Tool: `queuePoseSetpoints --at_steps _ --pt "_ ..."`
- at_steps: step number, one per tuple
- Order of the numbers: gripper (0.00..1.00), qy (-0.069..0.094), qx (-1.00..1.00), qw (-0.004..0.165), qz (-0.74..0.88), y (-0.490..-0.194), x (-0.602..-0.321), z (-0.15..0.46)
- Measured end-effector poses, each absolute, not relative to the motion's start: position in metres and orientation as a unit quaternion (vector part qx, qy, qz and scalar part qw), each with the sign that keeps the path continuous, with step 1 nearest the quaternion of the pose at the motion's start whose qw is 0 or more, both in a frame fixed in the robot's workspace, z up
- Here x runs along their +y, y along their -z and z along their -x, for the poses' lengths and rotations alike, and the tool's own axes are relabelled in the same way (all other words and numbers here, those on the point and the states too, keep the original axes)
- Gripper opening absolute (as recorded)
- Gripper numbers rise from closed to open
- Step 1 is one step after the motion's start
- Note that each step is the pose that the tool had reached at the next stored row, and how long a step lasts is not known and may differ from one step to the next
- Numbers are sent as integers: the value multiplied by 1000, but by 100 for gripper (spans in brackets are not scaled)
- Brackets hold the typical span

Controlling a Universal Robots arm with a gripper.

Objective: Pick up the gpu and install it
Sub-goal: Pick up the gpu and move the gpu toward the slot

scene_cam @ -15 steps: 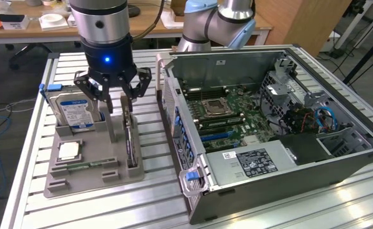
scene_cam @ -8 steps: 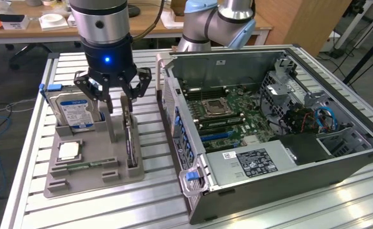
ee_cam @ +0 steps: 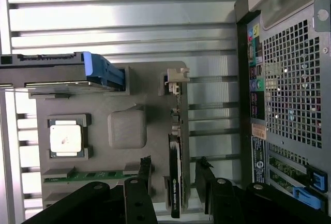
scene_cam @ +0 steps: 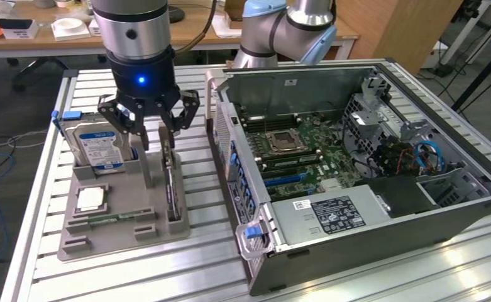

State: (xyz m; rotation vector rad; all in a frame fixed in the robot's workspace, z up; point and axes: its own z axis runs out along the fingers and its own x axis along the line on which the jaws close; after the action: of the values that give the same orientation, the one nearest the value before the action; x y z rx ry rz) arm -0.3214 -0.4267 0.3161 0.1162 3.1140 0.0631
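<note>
Where the slatted table (scene_cam: 102, 277) lies bare at the front of the exterior view, the grey holder tray (scene_cam: 115, 242) begins. The memory stick (scene_cam: 111, 218) stands on edge in its second-nearest slot and the processor (scene_cam: 90, 198) sits in a pocket just behind. The gpu (scene_cam: 171, 185) stands on edge in a slot along the tray's side nearest the computer case (scene_cam: 346, 251). Above the card hangs the gripper (scene_cam: 154, 137), its fingers spread apart and holding nothing. Beyond it the hard drive (scene_cam: 99, 148) stands upright at the tray's far corner.

The wrist view looks down on the card edge-on. It runs between the two black fingers (ee_cam: 138, 182) and touches neither, with its silver bracket (ee_cam: 176, 74) at the end nearer the hard drive. This view also shows the case's perforated rear panel (ee_cam: 292, 79) with its ports. The exterior view instead shows the case's open side and the motherboard (scene_cam: 300, 148) inside.

A strip of bare slats separates the tray from the case. On the card's other side, the tray's raised grey post (ee_cam: 126, 128) stands near it.
</note>
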Motion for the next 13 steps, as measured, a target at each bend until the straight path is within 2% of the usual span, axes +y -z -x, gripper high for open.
queuePoseSetpoints --at_steps 13 --pt "47 -20 999 12 -37 -311 -427 321"
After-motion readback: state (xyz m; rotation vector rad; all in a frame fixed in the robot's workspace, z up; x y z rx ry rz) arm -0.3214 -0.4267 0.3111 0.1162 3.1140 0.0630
